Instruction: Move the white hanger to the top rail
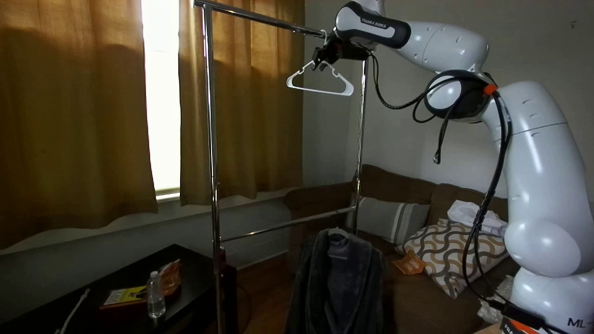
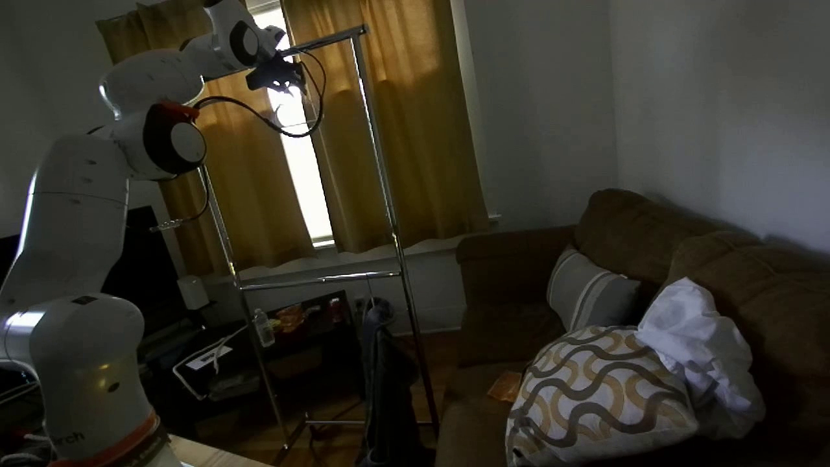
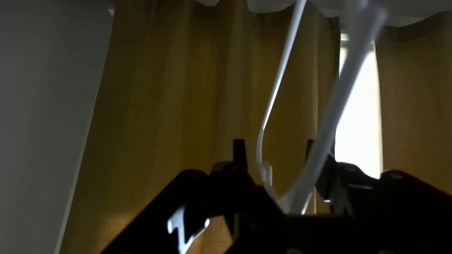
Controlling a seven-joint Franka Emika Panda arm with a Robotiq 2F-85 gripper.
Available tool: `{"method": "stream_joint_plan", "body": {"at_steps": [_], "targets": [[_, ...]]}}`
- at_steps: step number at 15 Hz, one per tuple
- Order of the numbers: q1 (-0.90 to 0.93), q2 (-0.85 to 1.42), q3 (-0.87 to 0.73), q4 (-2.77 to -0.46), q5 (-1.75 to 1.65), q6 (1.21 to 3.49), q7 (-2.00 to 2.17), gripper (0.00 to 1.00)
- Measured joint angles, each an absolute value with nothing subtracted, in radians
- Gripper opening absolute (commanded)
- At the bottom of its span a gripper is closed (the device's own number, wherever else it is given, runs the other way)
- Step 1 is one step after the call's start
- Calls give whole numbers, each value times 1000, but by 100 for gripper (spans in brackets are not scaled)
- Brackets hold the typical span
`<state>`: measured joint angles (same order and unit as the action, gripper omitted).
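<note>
Top rail looks shiny metal, wht hanger smooth plastic, curtains matt cloth, btl clear plastic.

I see a dark, flat-topped table well below my gripper and off to its side. On it, an upright clear plastic bottle stands just beside a flat yellow-topped item and an orange packet; a thin white strip lies farther from the gripper. Lowest, brown wooden floor carries the chrome rack.
</note>
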<state>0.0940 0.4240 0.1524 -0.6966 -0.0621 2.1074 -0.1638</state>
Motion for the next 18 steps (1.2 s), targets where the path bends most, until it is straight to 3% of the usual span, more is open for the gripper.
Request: {"method": "stream_joint_plan", "body": {"at_steps": [3, 18], "targets": [[95, 424, 155, -674, -62, 2072, -165, 100], [180, 346, 141, -628, -234, 1892, -95, 100]]}}
